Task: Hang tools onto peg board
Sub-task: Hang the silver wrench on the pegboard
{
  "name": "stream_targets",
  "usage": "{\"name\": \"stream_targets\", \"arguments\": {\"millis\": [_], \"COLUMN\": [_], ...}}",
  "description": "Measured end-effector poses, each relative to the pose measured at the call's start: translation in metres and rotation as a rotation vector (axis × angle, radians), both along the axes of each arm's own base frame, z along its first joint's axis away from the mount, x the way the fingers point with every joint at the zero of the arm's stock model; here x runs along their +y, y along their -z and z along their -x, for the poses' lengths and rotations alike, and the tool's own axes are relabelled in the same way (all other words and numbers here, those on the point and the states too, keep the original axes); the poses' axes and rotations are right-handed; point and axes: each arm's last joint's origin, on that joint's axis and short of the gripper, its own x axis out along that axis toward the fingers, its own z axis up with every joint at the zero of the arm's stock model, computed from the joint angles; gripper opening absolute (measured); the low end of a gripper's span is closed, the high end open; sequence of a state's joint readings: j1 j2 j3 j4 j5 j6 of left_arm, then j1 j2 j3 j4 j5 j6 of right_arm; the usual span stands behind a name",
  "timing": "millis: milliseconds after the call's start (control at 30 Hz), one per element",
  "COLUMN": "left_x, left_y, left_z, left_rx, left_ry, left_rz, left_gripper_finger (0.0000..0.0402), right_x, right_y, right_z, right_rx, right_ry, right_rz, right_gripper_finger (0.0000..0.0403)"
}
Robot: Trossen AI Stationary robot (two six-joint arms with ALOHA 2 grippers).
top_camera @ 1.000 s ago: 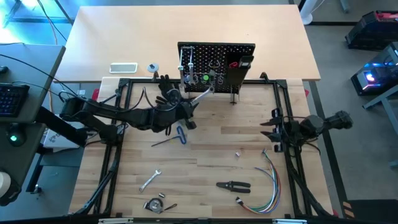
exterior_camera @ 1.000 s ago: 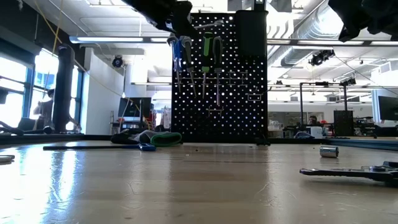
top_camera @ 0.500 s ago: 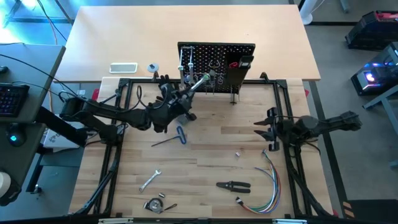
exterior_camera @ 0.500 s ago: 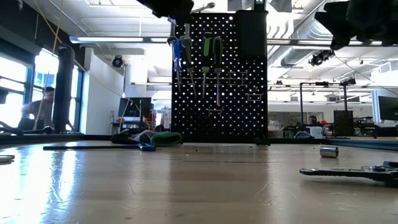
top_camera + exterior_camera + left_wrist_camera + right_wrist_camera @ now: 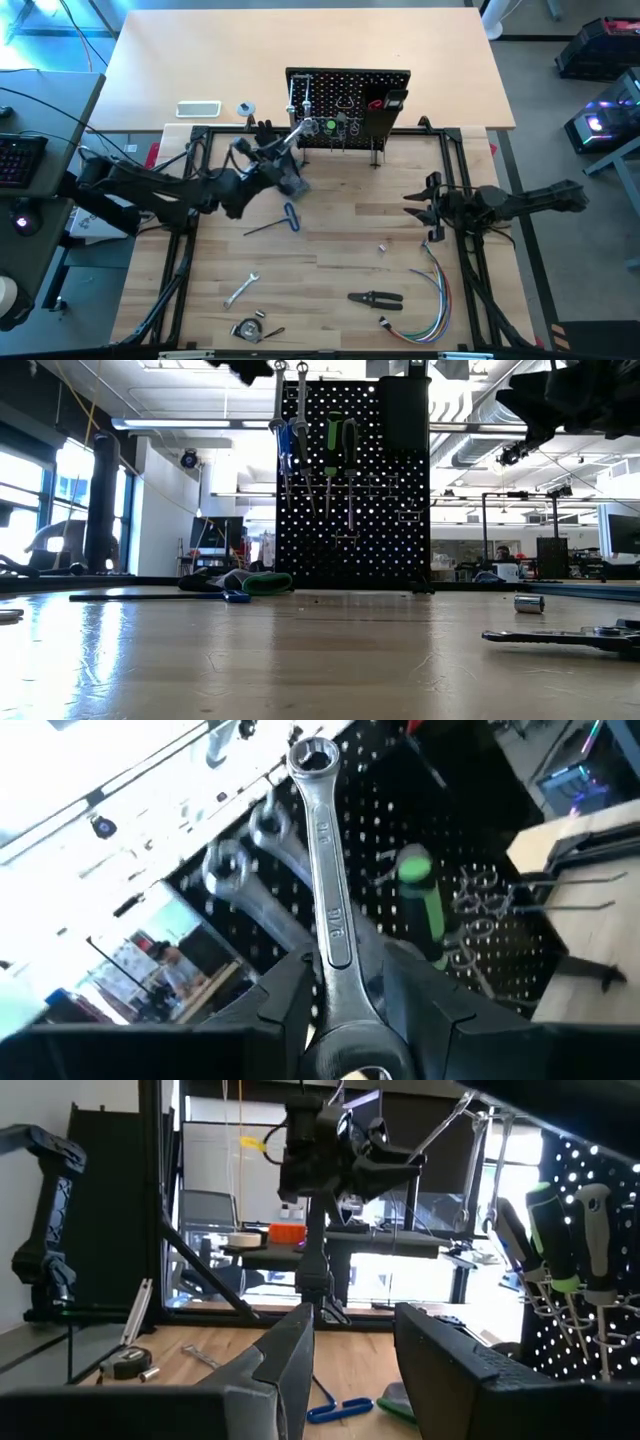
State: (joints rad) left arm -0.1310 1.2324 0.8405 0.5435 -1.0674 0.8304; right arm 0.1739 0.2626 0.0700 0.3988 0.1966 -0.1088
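Evidently the left gripper (image 5: 345, 1005) was clamped on a wrench (image 5: 327, 890), raised just before the peg board (image 5: 348, 95); its ring end needed aligning with a free hook. Right gripper (image 5: 418, 208) hovered part-open, empty.

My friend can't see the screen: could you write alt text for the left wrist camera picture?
A silver wrench is gripped between the left arm's two dark fingers, its ring end up near a black peg board. Two more wrenches and a green-handled tool hang there.
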Motion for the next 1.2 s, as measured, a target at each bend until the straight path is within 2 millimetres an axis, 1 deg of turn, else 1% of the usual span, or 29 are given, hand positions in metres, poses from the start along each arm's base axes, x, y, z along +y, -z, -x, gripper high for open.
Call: {"name": "stream_targets", "arguments": {"millis": [133,300,467,733,1000,1200], "left_x": [0.002,0.004,0.011,0.012,0.012,0.012], "left_y": [0.008,0.008,0.010,0.019,0.014,0.015], "left_z": [0.014,0.016,0.016,0.018,0.021,0.020], "left_rx": [-0.095,-0.137,-0.121,-0.077,-0.066,-0.052], "left_ry": [0.019,0.043,0.016,-0.019,-0.054,-0.060], "left_rz": [0.017,-0.032,-0.044,-0.047,-0.085,-0.087], "left_gripper_finger": [0.0097,0.0097,0.0097,0.0097,0.0097,0.0097], "right_x": [-0.001,-0.004,-0.005,-0.005,-0.005,-0.005], "right_y": [0.000,-0.001,0.001,0.003,0.004,0.004], "right_z": [0.000,-0.001,-0.002,-0.004,-0.005,-0.005], "right_rx": [0.000,-0.007,0.005,0.027,0.043,0.046], "right_ry": [0.004,0.027,0.037,0.035,0.035,0.035], "right_rz": [-0.003,-0.004,-0.020,-0.018,-0.018,-0.024], "right_gripper_finger": [0.0134,0.0134,0.0134,0.0134,0.0134,0.0134]}}
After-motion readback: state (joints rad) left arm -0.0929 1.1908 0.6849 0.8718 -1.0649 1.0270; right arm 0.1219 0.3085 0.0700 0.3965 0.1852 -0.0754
